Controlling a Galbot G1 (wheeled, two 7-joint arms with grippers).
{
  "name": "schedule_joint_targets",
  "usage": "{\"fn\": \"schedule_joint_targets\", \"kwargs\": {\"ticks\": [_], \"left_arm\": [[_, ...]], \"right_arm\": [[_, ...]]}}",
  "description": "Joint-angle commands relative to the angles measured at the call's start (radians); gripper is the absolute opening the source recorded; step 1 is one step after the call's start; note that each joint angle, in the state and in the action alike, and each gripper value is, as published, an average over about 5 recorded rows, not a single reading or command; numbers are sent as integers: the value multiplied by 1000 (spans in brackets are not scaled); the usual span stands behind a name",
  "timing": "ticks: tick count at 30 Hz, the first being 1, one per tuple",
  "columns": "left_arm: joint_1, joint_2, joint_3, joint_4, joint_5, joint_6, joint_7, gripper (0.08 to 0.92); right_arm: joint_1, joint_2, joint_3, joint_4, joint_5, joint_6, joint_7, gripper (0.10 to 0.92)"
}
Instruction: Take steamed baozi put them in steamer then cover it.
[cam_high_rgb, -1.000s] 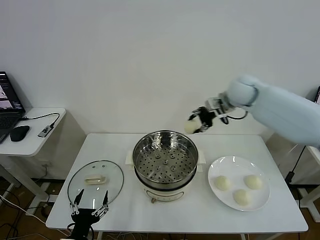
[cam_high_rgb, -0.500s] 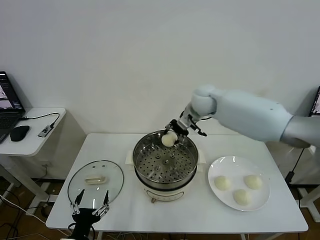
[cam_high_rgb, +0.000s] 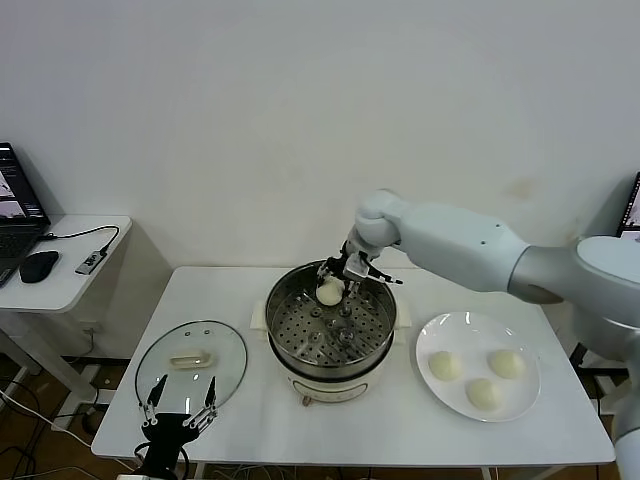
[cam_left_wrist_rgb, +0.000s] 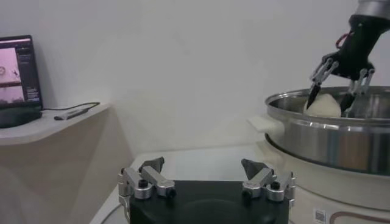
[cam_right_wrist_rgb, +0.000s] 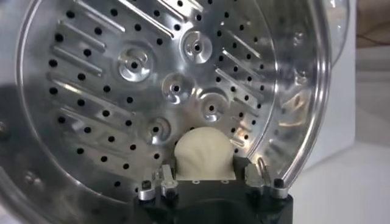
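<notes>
The right gripper (cam_high_rgb: 336, 278) was positioned over the far side of the steamer (cam_high_rgb: 331, 322), with one baozi (cam_high_rgb: 329, 292) between its fingers. In the right wrist view the bun (cam_right_wrist_rgb: 204, 155) was seen low against the perforated tray (cam_right_wrist_rgb: 152, 85), close to the far wall. Whether it was gripped or already let go could not be settled: the fingers (cam_left_wrist_rgb: 317, 86) flanked the bun with little visible gap, and contact with the tray was not clear from any view.

Three baozi (cam_high_rgb: 480, 376) were noted on the white plate (cam_high_rgb: 437, 338) to the right of the steamer, spaced apart. Apart from the bun at the gripper, no bun was seen in the steamer.

The cover (cam_high_rgb: 191, 361) was lying flat on the table (cam_high_rgb: 400, 425) to the left of the steamer, handle up. The left gripper (cam_high_rgb: 180, 408) was parked at the near table edge just beside the cover, fingers spread and empty.

Progress was judged as early: the first bun was being placed, three were left to transfer, and the covering step was not yet begun.
</notes>
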Motion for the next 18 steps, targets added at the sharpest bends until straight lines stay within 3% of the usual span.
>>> {"fn": "schedule_joint_targets", "kwargs": {"ticks": [1,5,9,18], "left_arm": [[-3,-1,4,1,0,1,0,823],[-3,2,7,-9,4,5,0,823],[0,7,4,-22,3,7,0,823],[-5,31,3,-34,-1,11,1,823]], "right_arm": [[-6,31,4,-35,-35,67,20,696],[103,-18,-57,71,195,-71,-44,791],[255,-131,-130,232,473,-388,-175,821],[380,-430,-165,467,628,-847,-223,823]]}}
